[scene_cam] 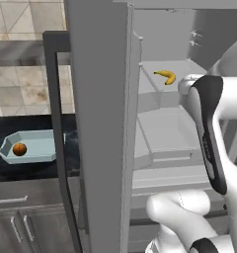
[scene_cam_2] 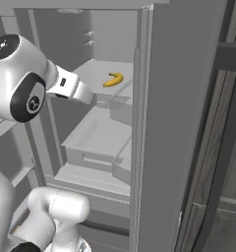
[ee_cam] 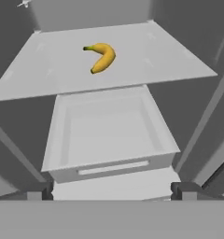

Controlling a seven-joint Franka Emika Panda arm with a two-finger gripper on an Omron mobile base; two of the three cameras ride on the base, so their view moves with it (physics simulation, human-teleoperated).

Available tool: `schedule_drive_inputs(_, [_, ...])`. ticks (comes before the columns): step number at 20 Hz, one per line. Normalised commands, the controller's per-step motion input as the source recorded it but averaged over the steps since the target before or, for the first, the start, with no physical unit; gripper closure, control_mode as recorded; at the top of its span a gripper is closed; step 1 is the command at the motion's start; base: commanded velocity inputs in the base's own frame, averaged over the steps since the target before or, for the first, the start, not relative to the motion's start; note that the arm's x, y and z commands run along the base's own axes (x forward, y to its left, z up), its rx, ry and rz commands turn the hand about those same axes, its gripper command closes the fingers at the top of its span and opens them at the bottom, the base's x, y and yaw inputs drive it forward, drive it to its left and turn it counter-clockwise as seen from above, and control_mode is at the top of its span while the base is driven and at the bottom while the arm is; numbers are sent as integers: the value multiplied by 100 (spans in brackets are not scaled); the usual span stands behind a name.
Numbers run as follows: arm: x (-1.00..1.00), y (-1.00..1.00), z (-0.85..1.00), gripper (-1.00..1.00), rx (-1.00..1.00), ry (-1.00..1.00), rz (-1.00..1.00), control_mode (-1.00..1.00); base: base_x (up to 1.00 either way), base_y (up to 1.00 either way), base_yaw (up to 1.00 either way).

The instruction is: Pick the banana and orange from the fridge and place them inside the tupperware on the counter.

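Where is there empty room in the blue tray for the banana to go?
The tupperware has bare floor to the right of the orange, up to its far right wall. The left end is crowded, since the orange sits there. In the fridge, the shelf around the banana is bare, so the open fingers have room to come in.

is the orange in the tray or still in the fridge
In the tray. The orange sits inside the tray on the counter; on the fridge shelf lies the banana.
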Motion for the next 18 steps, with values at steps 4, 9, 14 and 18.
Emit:
schedule_drive_inputs(4, [53,-2,12,-100,0,-3,0,-100,0,0,0])
schedule_drive_inputs(9, [52,-2,3,-100,0,-3,0,-100,0,0,0])
schedule_drive_inputs(14, [51,-5,0,-100,0,0,0,-100,0,0,0])
schedule_drive_inputs(18, [56,-10,0,-100,0,0,0,-100,0,0,0])
